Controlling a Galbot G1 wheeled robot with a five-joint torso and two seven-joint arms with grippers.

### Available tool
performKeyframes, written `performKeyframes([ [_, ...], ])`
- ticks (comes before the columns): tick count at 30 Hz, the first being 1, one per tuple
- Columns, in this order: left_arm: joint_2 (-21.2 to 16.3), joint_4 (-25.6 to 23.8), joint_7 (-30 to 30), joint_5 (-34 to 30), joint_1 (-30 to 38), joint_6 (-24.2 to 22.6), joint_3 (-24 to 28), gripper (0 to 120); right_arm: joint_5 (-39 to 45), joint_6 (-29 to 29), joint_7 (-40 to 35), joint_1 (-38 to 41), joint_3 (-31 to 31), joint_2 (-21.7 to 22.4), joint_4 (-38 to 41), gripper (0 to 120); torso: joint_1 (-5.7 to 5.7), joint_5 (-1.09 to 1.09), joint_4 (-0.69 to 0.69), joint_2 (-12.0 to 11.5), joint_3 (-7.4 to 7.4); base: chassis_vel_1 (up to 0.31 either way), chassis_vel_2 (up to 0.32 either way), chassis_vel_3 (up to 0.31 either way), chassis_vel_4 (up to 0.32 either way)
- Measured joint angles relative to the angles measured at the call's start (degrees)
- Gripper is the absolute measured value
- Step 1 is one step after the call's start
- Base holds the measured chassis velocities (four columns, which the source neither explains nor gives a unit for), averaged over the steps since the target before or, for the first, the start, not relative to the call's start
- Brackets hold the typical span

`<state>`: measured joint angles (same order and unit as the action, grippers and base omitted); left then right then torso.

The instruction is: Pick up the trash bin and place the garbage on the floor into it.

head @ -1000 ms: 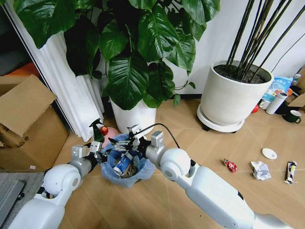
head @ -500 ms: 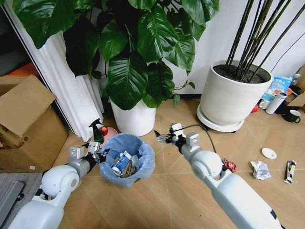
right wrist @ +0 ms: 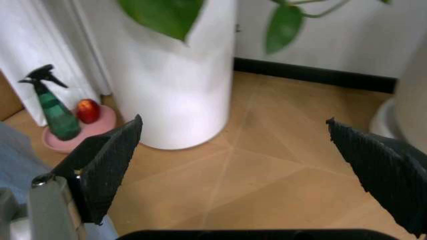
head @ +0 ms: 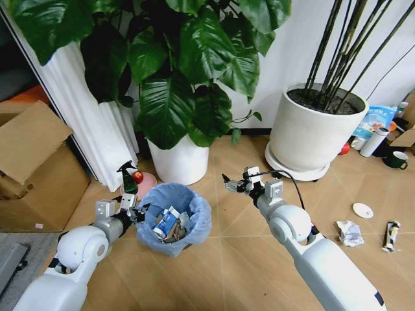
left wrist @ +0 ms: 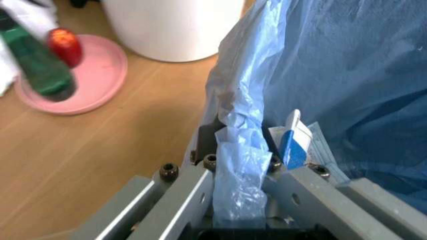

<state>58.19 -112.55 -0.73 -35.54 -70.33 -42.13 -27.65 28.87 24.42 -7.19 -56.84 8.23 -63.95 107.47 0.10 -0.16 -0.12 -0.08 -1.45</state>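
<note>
The left gripper (head: 133,210) pinches the rim of the trash bin (head: 174,217) — bag and wall caught between its fingers — on the floor just before the white plant pot (head: 175,159). The right gripper (head: 238,184) hangs spread and empty beside the bin. A carton (head: 165,223) lies inside. Judged step: fetching more garbage. A paper wad (head: 349,233) waits well apart toward the right, calling for a long reach or a drive.
</note>
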Motion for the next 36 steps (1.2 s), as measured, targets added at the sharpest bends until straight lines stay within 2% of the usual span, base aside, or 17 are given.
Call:
performKeyframes([
  [2, -0.08, -0.25, -0.1, -0.04, -0.24, 0.0, -0.04, 0, -0.2, 0.01, -0.1, -0.51, 0.39, -0.69, 0.0, 100, 0.01, 0.0, -0.04, 0.0, -0.01, -0.246, -0.254, 0.23, 0.225],
  [7, -0.26, -0.64, -0.17, -0.05, -0.8, 0.0, -0.23, 0, -0.53, 0.02, -0.17, -1.59, 1.33, -1.32, 0.27, 100, 0.0, 0.0, 0.01, 0.0, 0.0, -0.269, -0.257, 0.266, 0.258],
  [21, 0.03, -0.78, -0.54, 0.26, -0.97, -0.01, 0.11, 0, -1.82, -1.21, -0.32, -4.86, 3.83, -0.95, 0.55, 100, 0.0, 0.03, -0.03, 0.0, -0.01, -0.31, -0.318, 0.308, 0.317],
  [24, 0.12, -0.78, -0.6, 0.27, -1.03, 0.0, 0.1, 0, -2.31, -1.39, -0.36, -5.22, 4.46, -1.03, -0.6, 100, 0.0, -0.02, -0.04, 0.0, -0.01, -0.234, -0.216, 0.233, 0.232],
  [29, 0.28, -1.04, -0.6, 0.31, -1.47, 0.0, -0.3, 0, -5.33, -1.28, 0.22, -6.75, 6.79, -0.85, -4.72, 100, 0.01, -0.01, 0.0, 0.0, -0.01, -0.045, -0.065, 0.055, 0.042],
  [36, 0.61, -1.38, -0.69, 0.47, -1.69, 0.0, -0.73, 0, -7.24, -1.2, 8.05, -12.18, 13.56, 1.57, -9.21, 100, 0.0, -0.01, 0.02, -0.01, -0.01, 0.062, 0.069, -0.05, -0.046],
])
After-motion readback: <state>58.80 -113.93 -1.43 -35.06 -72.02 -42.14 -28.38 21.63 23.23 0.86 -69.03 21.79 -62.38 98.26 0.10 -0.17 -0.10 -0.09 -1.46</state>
